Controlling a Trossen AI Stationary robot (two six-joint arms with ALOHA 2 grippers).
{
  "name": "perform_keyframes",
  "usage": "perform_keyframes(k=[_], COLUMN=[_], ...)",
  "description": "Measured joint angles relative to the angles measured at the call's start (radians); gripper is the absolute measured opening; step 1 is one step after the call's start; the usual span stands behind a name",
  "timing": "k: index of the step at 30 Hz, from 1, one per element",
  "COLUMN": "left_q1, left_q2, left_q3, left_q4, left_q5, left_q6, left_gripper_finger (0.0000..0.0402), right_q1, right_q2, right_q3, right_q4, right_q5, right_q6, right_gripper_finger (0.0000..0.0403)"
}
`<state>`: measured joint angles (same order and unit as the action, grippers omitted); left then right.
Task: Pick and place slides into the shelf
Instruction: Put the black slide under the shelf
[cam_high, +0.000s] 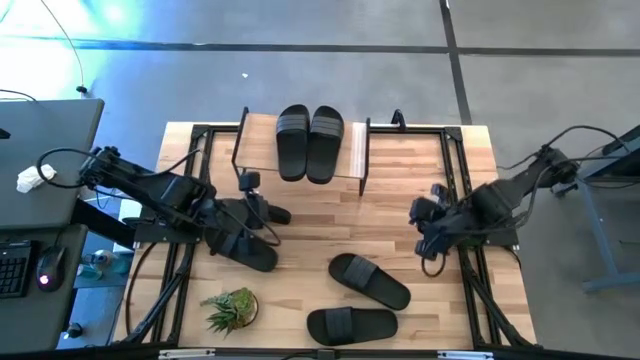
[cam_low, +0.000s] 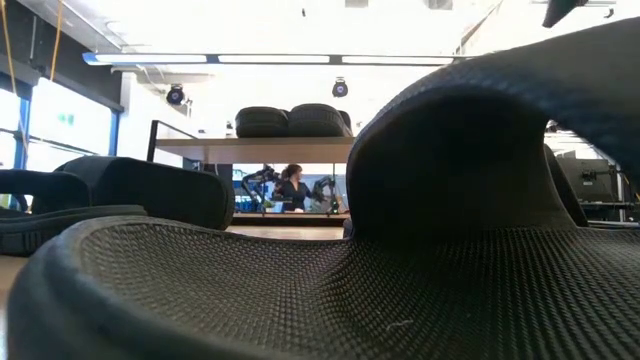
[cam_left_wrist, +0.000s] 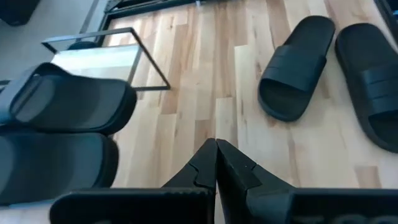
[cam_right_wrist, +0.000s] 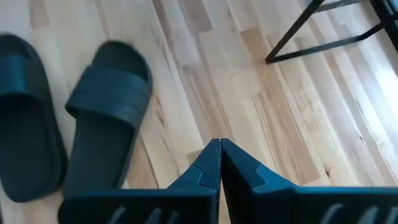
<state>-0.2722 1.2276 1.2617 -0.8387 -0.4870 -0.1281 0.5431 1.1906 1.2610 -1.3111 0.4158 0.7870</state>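
Both grippers, left (cam_left_wrist: 216, 155) and right (cam_right_wrist: 219, 155), I see closed and empty, matte black slides (cam_high: 369, 281) lying between them.

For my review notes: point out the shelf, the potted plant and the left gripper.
shelf (cam_high: 352, 165): high view, right end of top plank.
potted plant (cam_high: 231, 309): high view, leaves.
left gripper (cam_left_wrist: 216, 149): left wrist view, shut fingertips.

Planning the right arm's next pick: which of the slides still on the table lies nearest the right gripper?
The angled slide mid-table, just left of and below the shut right gripper. The slide at the front edge lies farther off; the shelf pair is already placed.
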Motion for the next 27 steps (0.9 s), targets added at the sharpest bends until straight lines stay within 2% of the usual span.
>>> perform_keyframes(k=[5,13,19,23,27], left_q1=[-0.009,-0.011,-0.011,-0.011,-0.01], left_q2=[0.011,0.012,0.012,0.012,0.012], left_q3=[0.0,0.0,0.0,0.0,0.0], left_q4=[0.02,0.021,0.02,0.02,0.02], left_q5=[0.004,0.028,0.072,0.079,0.079], left_q6=[0.0,-0.009,-0.01,-0.009,-0.009], left_gripper_finger=[0.0,0.0,0.0,0.0,0.0], right_q1=[0.053,0.081,0.173,0.235,0.308], right_q2=[0.114,0.336,0.407,0.406,0.384], right_q3=[0.0,0.0,-0.001,-0.009,-0.109], right_q4=[-0.033,-0.226,-0.143,-0.146,-0.088], right_q5=[0.019,0.001,0.185,0.273,0.309], right_q6=[-0.003,0.048,0.067,0.227,0.369], right_gripper_finger=[0.0,0.0,0.0,0.0,0.0])
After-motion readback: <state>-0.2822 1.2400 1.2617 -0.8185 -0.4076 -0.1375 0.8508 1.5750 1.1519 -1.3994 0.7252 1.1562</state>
